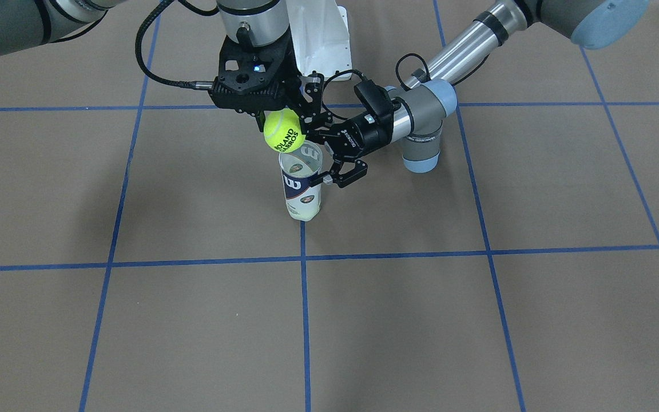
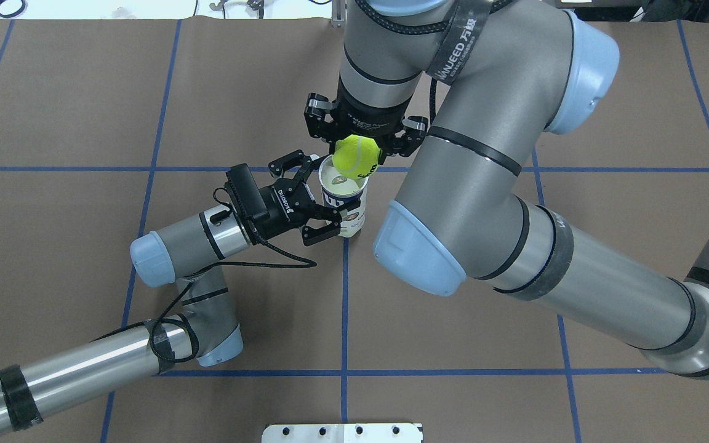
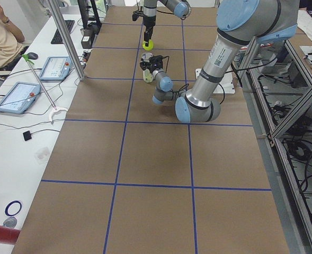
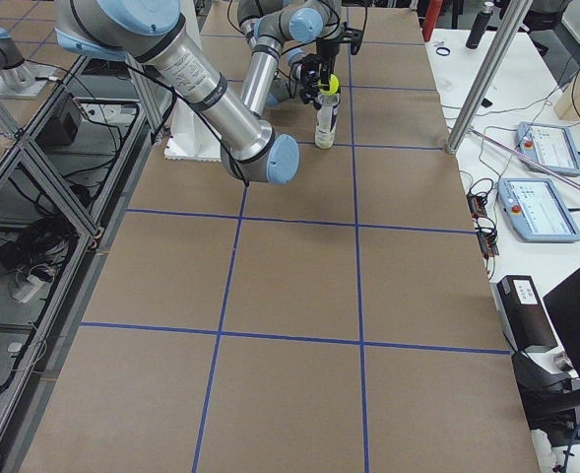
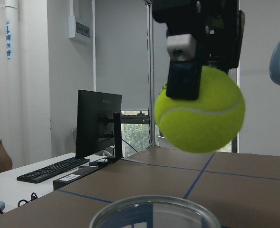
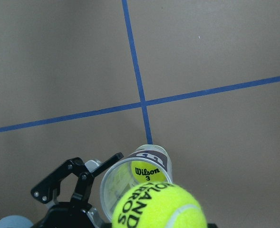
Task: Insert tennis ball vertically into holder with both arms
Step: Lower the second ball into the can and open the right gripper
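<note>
The right end effector (image 2: 359, 140) hangs pointing down with its fingers clamped on the tennis ball (image 2: 356, 156), gripping it from both sides so that the black lettering faces outward and the ball's lower half hangs free. Directly below, the holder (image 2: 343, 206) stands upright on the brown surface (image 1: 192, 200), its long axis vertical and its metal-rimmed mouth open to the ball. The two are close but apart: the left wrist view shows a gap of air between the ball's underside and the rim, and the ball sits slightly to one side of the mouth's centre there. The left end effector (image 2: 330, 197) reaches in sideways and low, its fingers spread round the holder's upper body and apparently pressed against it. Contact on the far side is hard to confirm from these angles. A second ball (image 6: 148, 173), marked Wilson 3, already lies at the bottom of the holder. The drop appears to depend on bringing the held ball squarely over the mouth and lowering it straight down along the holder's axis, with the left arm keeping the holder from tipping or sliding as the ball, only slightly narrower, enters.
</note>
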You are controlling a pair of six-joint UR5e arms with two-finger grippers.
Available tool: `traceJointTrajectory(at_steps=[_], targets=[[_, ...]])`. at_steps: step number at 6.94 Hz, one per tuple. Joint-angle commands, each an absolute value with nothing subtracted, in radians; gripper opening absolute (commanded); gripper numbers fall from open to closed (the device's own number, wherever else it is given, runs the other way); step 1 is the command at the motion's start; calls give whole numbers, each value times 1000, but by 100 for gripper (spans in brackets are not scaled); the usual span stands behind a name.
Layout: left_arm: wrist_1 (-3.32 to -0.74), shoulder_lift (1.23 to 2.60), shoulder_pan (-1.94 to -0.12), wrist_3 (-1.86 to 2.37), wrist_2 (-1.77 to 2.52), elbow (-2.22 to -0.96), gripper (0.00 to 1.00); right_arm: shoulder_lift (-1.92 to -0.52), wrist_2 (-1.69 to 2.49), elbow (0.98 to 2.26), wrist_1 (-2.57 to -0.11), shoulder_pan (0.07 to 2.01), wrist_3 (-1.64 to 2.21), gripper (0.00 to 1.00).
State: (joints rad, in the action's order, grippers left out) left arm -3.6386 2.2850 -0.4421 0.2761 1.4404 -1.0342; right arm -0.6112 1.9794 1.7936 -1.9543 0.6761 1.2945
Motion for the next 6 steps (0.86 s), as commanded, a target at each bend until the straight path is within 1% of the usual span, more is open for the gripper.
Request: traceJointTrajectory(at_steps=[1,2,6], targets=[[-3639,2286,-440,276,1440,-1035,92,-606,1974,1778,-1953,675,1295,30],[-3639,2287,-440,276,1440,-1035,92,-604,1954,1781,-1953,673,1295,99],[-3639,2287,-440,276,1440,-1035,92,-591,1957,1778,-1953,667,1295,99]])
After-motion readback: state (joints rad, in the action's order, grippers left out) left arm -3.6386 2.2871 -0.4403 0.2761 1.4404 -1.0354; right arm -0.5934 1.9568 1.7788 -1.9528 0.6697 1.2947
